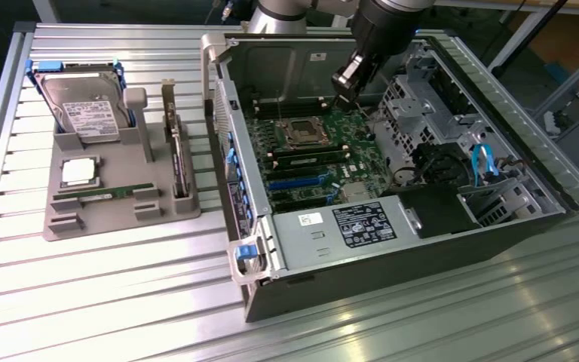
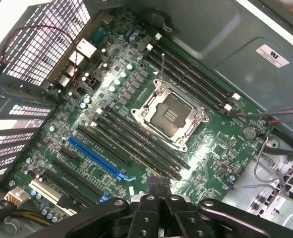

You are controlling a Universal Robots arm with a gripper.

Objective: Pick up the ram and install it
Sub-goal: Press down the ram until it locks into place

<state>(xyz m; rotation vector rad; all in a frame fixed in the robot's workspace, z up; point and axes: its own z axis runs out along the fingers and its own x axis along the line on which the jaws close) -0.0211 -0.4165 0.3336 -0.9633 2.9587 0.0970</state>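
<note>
Exterior view, far left: a grey parts holder (image 1: 118, 215) is sitting on the slatted metal worktop (image 1: 88, 302), well apart from the hand.
Holder, back: a hard drive (image 1: 87, 109) is leaning upright in its slot, blue-edged at its sides.
Holder, middle: a small square silver processor chip (image 1: 78, 172) is lying flat.
Holder, front: the ram (image 1: 103, 194) is lying in its groove, a thin green stick, just below the processor chip.
Holder, right edge: a longer dark expansion card (image 1: 176, 154) is standing on edge beside the case wall.
Centre: an open computer case (image 1: 370, 249) is lying on its side, with the green motherboard (image 1: 315, 151) facing up.
Motherboard, middle: the empty processor socket (image 1: 300, 134) is showing its metal frame, and dark memory slots (image 1: 300, 160) are running alongside it.
Motherboard, lower part: a blue slot (image 1: 295, 182) is lying below the memory slots.
Upper right of centre: the hand (image 1: 348, 84) is hanging over the motherboard inside the case, on the black arm coming down from above.
Hand state: the fingers are pressing together, narrow, and are gripping nothing.
Ram versus hand: the ram is resting far toward the exterior view's left of the hand, outside the case, untouched.
Wrist view: the hand (image 2: 158, 183) is pointing its closed tips at the board near the long memory slots (image 2: 136, 141), with the socket (image 2: 170, 115) beyond them and the blue slot (image 2: 97, 157) beside them.
</note>
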